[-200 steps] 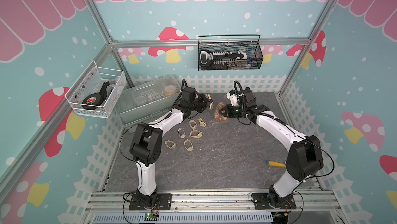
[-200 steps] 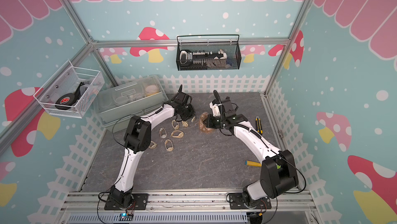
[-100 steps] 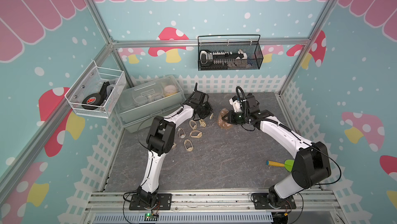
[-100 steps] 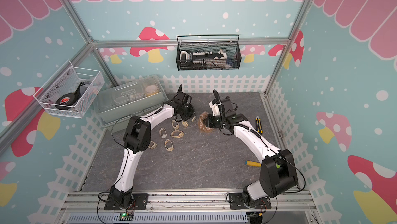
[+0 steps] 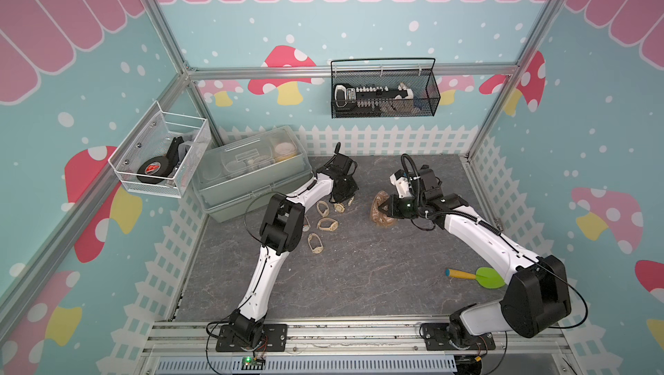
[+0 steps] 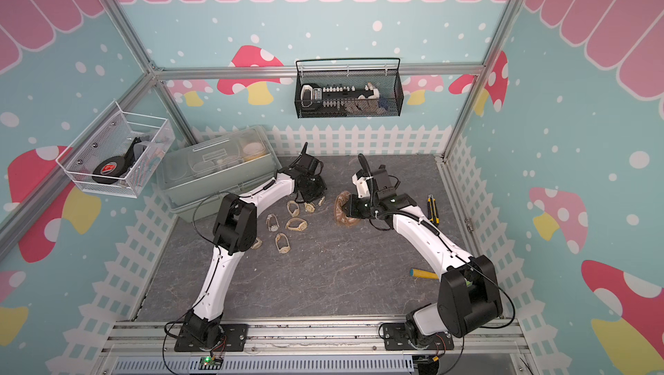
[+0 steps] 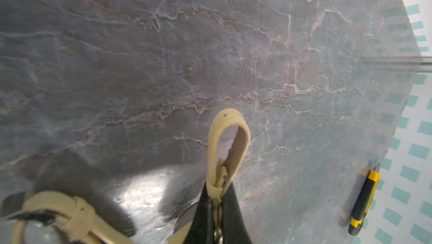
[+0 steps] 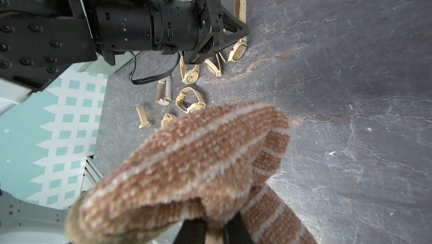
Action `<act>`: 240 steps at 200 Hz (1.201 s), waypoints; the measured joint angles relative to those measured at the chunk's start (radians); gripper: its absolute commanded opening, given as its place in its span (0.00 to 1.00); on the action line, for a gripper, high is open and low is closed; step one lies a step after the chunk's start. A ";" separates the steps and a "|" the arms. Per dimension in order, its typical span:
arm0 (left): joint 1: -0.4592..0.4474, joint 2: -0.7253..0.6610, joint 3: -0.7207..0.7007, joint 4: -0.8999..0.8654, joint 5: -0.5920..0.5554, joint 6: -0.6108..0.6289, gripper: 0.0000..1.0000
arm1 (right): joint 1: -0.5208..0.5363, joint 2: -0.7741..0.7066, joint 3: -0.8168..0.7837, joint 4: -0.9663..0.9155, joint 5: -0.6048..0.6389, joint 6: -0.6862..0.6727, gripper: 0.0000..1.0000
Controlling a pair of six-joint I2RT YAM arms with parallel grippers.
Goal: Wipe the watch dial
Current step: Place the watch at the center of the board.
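The left hand (image 7: 218,191), pinching a watch (image 8: 238,52) by its strap, has come down toward the worktop. The right hand (image 5: 385,208), clamped on a cloth, has moved a short way across the table. Dial and cloth are still apart, so wiping looks next.

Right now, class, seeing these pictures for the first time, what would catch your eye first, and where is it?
The brown striped cloth, bunched in the shut right gripper, fills much of the right wrist view. Facing it, the left gripper is shut on the strap of a beige watch. Beside them, loose watches lie scattered on the dark stone-patterned table.
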 measured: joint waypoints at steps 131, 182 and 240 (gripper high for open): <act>-0.008 0.067 0.144 -0.150 -0.033 0.039 0.37 | 0.000 -0.002 -0.001 -0.019 0.010 -0.012 0.00; -0.002 0.066 0.147 -0.153 -0.035 0.043 0.72 | 0.000 0.008 -0.001 -0.018 0.026 -0.018 0.00; 0.015 -0.088 0.097 -0.165 -0.055 0.077 0.99 | -0.003 0.080 0.014 -0.018 0.074 -0.031 0.00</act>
